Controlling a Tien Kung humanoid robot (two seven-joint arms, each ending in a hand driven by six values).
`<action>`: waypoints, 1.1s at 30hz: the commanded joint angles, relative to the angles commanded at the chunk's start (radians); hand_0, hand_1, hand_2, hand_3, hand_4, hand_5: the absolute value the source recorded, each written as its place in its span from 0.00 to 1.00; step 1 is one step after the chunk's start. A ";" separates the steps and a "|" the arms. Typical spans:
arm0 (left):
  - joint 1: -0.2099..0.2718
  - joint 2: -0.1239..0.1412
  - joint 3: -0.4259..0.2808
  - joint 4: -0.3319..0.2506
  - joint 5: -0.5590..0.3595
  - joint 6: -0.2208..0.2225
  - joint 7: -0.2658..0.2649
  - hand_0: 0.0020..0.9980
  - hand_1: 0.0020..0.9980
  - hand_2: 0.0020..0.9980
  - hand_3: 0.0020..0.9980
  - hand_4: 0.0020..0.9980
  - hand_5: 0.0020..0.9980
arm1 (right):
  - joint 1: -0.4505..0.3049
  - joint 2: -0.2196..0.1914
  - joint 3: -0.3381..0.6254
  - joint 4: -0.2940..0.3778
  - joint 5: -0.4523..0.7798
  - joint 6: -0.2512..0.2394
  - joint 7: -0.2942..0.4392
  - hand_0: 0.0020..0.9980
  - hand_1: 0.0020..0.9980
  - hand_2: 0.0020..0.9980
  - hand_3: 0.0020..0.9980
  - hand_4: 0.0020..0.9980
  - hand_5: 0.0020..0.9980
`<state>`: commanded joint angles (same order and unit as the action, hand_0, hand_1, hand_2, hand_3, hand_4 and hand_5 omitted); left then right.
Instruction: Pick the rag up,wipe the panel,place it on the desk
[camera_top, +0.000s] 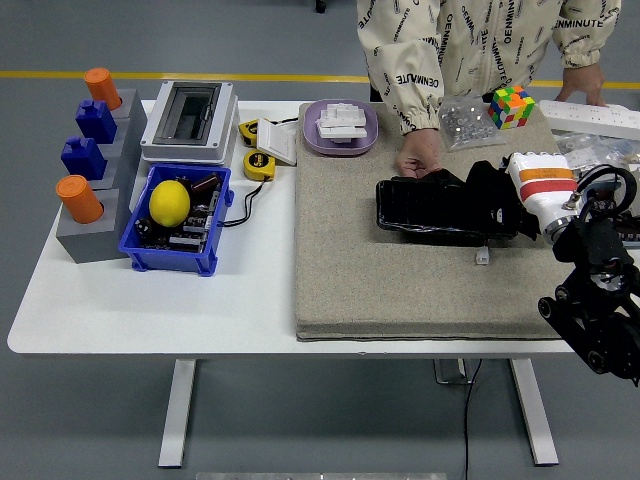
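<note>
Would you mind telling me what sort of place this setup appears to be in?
Probably a robotics lab or workshop floor: a grey floor with a yellow painted line, a white height-adjustable table laid with test props such as the blue bin of electronic parts, and a grey electrical enclosure box.
</note>
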<state>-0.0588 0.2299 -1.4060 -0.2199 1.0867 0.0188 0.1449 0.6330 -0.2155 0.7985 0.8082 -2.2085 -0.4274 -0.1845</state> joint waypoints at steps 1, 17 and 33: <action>-0.001 0.000 0.001 0.000 0.000 0.000 0.000 0.60 0.64 0.66 0.56 0.63 0.44 | 0.004 0.010 -0.005 0.002 0.001 -0.001 -0.001 0.27 0.35 0.41 0.41 0.95 0.00; -0.003 0.002 0.006 -0.001 -0.001 -0.001 0.000 0.61 0.64 0.66 0.56 0.63 0.44 | 0.057 0.130 -0.098 0.019 0.015 -0.002 -0.006 0.27 0.35 0.41 0.41 0.95 0.00; -0.007 0.004 0.009 -0.001 -0.002 -0.001 0.001 0.60 0.64 0.66 0.56 0.63 0.44 | 0.116 0.215 -0.242 0.051 0.032 0.003 -0.011 0.27 0.35 0.41 0.41 0.95 0.00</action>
<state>-0.0658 0.2344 -1.3971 -0.2211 1.0842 0.0182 0.1455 0.7491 0.0000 0.5570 0.8597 -2.1763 -0.4243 -0.1957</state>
